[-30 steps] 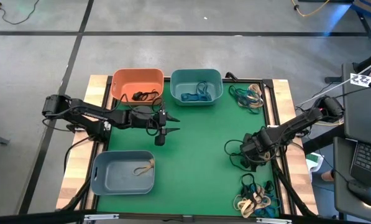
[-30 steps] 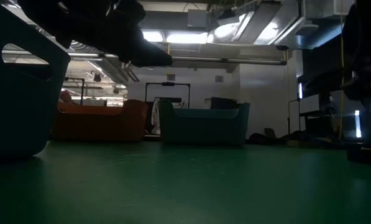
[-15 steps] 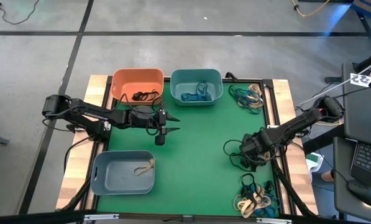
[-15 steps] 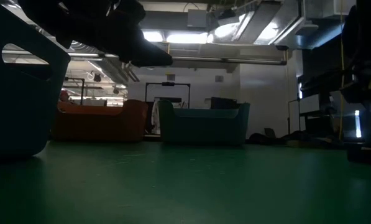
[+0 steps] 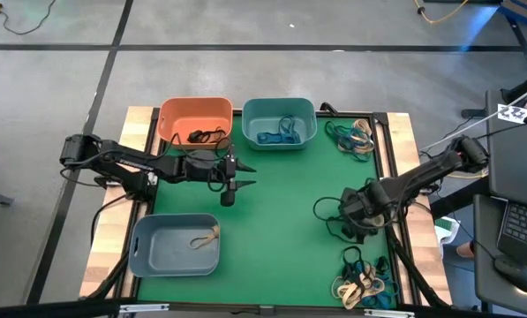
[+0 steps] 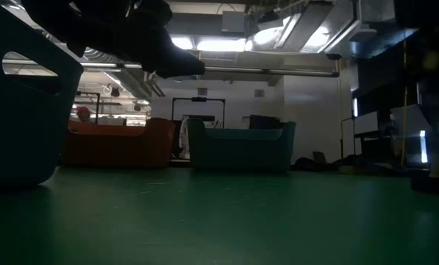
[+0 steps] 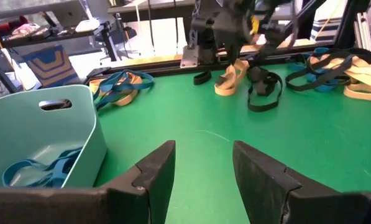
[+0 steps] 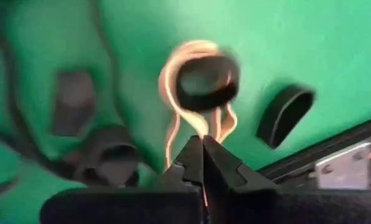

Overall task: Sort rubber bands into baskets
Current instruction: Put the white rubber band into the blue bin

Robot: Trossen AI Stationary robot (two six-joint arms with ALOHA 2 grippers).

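Observation:
My right gripper (image 5: pixel 352 210) is low over the green mat's right side, among loose black rubber bands (image 5: pixel 329 216), and is shut on a tan rubber band (image 8: pixel 197 62). A black band (image 8: pixel 207 84) lies against the tan loop. My left gripper (image 5: pixel 247 177) is open and empty above the mat, near the orange basket (image 5: pixel 195 119) and the teal basket (image 5: pixel 279 121). The grey-blue basket (image 5: pixel 175 245) stands at the near left. Black bands lie in the orange basket, blue ones in the teal basket, and a tan one in the grey-blue basket. My right gripper pinches the tan band's strands (image 8: pixel 201 129) between its two shut fingertips, at one end of the loop. In the left wrist view the fingers point down from above. The tan band (image 7: pixel 227 79) hangs below them, close to the mat, with a black band (image 7: pixel 263 88) beside it.
Mixed piles of tan, teal and black bands lie at the mat's far right (image 5: pixel 351 137) and near right (image 5: pixel 365 281). A black frame edges the mat on the right (image 5: pixel 388 177). The middle of the mat (image 5: pixel 281 221) is bare.
My right gripper has shifted a little toward the table's left. The loops of its black cable have been drawn the same way.

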